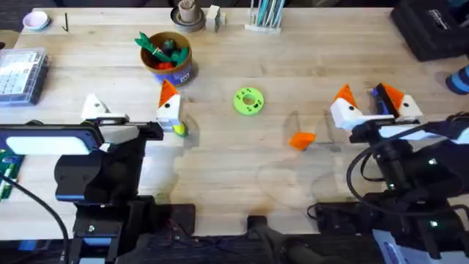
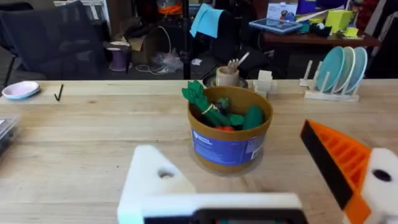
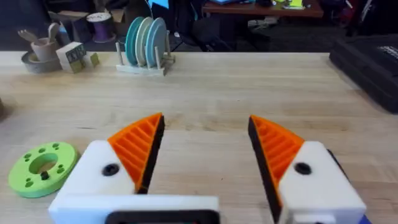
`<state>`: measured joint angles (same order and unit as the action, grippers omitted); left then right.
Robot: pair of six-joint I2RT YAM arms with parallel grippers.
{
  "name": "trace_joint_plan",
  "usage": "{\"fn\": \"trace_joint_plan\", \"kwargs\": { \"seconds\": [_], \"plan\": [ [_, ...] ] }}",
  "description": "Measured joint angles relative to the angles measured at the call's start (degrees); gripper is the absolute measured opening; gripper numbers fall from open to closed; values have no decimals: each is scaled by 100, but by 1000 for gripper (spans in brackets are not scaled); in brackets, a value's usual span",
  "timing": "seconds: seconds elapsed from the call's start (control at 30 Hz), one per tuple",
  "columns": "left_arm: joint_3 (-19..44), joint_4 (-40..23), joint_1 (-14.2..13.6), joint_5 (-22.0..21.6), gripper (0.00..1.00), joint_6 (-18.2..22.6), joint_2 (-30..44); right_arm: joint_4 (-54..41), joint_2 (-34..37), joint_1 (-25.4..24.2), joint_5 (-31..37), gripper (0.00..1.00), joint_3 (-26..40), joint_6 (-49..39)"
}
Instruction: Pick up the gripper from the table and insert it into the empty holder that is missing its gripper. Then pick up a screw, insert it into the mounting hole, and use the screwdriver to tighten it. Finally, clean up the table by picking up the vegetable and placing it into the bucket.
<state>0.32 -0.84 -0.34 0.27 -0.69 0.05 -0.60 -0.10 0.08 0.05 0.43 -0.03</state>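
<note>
- I see the orange wedge (image 1: 301, 139) lying loose on the bench (image 1: 220, 176).
- The bucket (image 1: 168, 56) sits beyond the lime-green ring (image 1: 248, 101).
- The yellow vegetable (image 1: 179, 129) lies beside my left fingers (image 1: 168, 103).

Cluttered lab: wooden workbench (image 1: 242, 161), office chairs (image 2: 56, 37)

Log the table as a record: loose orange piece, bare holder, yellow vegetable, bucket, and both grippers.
orange wedge: loose on table, right of green ring
holder: white, no orange tip
vegetable: on table, outside bucket
bucket: holds red and green toys
left gripper: open
right gripper: open
</note>
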Motion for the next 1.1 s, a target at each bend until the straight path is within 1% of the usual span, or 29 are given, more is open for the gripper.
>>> {"fn": "trace_joint_plan", "kwargs": {
  "seconds": [0.17, 0.23, 0.37, 0.43, 0.53, 0.67, 0.83, 0.9, 1.0, 1.1],
  "plan": [
    [21, -3, 0, -20, 993, -40, -1, -76, 0, 0, -2, 865, 45, -1],
    [98, -46, 0, -120, 993, -148, 0, -292, 4, 0, -7, 866, 164, 0],
    [606, -343, 0, -452, 993, -519, 6, -1159, 189, 0, -9, 865, 772, 0],
    [1055, -691, 0, -581, 993, -727, 89, -1600, 417, 0, -9, 866, 1237, -1],
    [1778, -1338, 0, -668, 993, -907, 400, -2104, 882, 0, -9, 866, 1969, 0],
    [2768, -2204, -7, -741, 993, -1030, 1038, -2657, 1670, 0, -9, 866, 2931, -2],
    [4054, -3412, -7, -750, 995, -1073, 1990, -3438, 2755, 0, -137, 866, 3983, 0],
    [4494, -3919, -7, -754, 995, -1075, 2343, -3729, 3158, 0, -228, 865, 4310, -2],
    [4973, -4542, -11, -724, 994, -1077, 2795, -4064, 3675, 0, -314, 866, 4662, -2],
    [5140, -4661, -11, -476, 994, -1091, 3096, -4118, 4020, 0, -355, 866, 4804, -2]
  ]
}}
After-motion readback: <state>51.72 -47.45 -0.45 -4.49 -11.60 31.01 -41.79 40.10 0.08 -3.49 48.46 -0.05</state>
